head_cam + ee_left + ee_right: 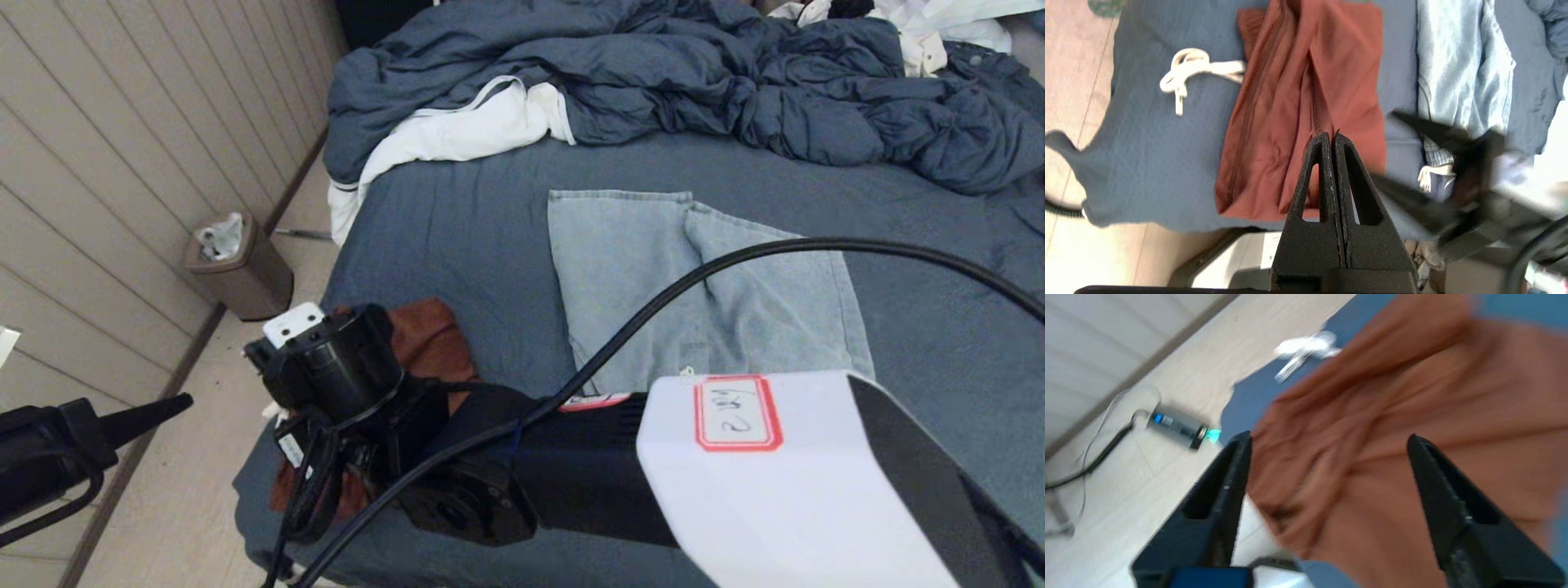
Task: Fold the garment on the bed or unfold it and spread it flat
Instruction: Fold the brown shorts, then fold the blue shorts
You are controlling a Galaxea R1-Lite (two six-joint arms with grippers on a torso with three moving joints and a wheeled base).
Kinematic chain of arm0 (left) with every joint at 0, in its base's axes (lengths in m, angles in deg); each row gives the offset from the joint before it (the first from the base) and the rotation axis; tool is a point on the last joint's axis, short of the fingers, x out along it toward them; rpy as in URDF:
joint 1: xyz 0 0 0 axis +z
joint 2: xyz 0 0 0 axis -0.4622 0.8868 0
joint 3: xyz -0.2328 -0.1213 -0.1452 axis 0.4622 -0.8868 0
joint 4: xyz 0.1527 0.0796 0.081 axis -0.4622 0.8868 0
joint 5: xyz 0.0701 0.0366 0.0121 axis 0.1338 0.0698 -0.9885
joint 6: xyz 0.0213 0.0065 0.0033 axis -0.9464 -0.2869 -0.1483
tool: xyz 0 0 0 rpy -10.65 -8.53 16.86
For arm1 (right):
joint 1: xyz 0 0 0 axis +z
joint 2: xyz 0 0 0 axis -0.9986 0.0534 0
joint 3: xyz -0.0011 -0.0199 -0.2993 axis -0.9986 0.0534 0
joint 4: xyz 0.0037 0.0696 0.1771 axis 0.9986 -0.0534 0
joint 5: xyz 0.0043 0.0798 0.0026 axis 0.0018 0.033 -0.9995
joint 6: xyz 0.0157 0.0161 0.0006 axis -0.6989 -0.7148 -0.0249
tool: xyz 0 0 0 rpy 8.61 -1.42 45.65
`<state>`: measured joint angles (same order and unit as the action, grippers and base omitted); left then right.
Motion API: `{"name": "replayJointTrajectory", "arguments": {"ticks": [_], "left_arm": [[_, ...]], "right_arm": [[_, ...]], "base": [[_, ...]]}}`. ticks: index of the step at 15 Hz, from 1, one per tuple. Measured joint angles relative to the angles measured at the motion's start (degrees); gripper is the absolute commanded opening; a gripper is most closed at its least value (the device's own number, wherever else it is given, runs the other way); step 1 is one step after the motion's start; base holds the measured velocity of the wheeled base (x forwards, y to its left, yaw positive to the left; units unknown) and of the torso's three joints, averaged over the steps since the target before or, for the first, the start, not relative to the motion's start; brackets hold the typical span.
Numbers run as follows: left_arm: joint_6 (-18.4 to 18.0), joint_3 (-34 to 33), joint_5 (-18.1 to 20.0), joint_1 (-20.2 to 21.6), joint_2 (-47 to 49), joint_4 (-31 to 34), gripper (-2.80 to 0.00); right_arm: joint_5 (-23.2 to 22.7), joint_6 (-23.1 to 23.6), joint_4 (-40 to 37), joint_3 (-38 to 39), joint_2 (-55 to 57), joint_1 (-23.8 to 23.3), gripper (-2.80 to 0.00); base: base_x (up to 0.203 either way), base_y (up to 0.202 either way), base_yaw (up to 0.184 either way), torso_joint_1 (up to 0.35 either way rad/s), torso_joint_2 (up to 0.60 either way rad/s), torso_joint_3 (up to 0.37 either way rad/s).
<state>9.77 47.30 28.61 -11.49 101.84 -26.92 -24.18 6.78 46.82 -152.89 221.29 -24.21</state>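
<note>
The right claw point(1327, 457) hangs spread and empty over the rust-brown garment point(1412, 428) on the bed point(473, 237). It looks like a folding step. The left claw point(1331, 136), clenched on nothing, hovers alongside; next comes picking a fresh edge.

Bed point(457, 245) sheet: matt woven cloth, slightly nubby. Duvet point(694, 73): soft matt cloth, heavily creased, white lining. Shorts point(1306, 81): rust cloth, smooth, ribbed seams, white cotton drawcord point(1188, 73). Denim piece point(702, 286): pale, matt, washed. Left end effector point(1329, 139) fingers: black textured plastic, grainy finish. Floor point(196, 490): pale wood, low sheen. Bin point(241, 273): matt brown plastic.
</note>
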Motion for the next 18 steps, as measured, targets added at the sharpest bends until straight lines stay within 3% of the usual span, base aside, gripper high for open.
{"name": "replayJointTrajectory", "arguments": {"ticks": [1, 5, 9, 12, 18], "left_arm": [[0.1, 0.5, 0.0, 0.0, -0.4, 0.0, -2.80], [0.5, 3.3, 0.1, -0.5, -0.9, 0.7, -2.80], [0.4, 4.7, -0.7, -4.9, -0.5, 1.3, -2.80], [0.2, 6.1, -3.7, -12.5, -0.2, 2.7, -2.80], [0.4, 16.5, -17.3, -33.3, 9.0, 7.0, -2.80]], "right_arm": [[0.6, -0.1, -0.1, 0.4, -1.3, -1.2, -2.80], [1.4, -0.5, -0.9, 5.3, -6.4, -6.5, -2.80], [1.6, -2.9, -1.5, 15.1, -13.2, -13.3, -2.80], [1.7, -6.5, -3.1, 23.2, -20.4, -20.8, -2.80], [-0.1, -14.8, -6.1, 37.0, -30.1, -36.8, -2.80]], "base": [[0.000, 0.000, 0.000, 0.000, 0.00, 0.000], [0.000, 0.000, 0.000, 0.000, 0.00, 0.000], [0.000, 0.000, 0.000, 0.000, 0.00, 0.000], [0.000, 0.000, 0.000, 0.000, 0.00, 0.000], [0.000, 0.000, 0.000, 0.000, 0.00, 0.000]]}}
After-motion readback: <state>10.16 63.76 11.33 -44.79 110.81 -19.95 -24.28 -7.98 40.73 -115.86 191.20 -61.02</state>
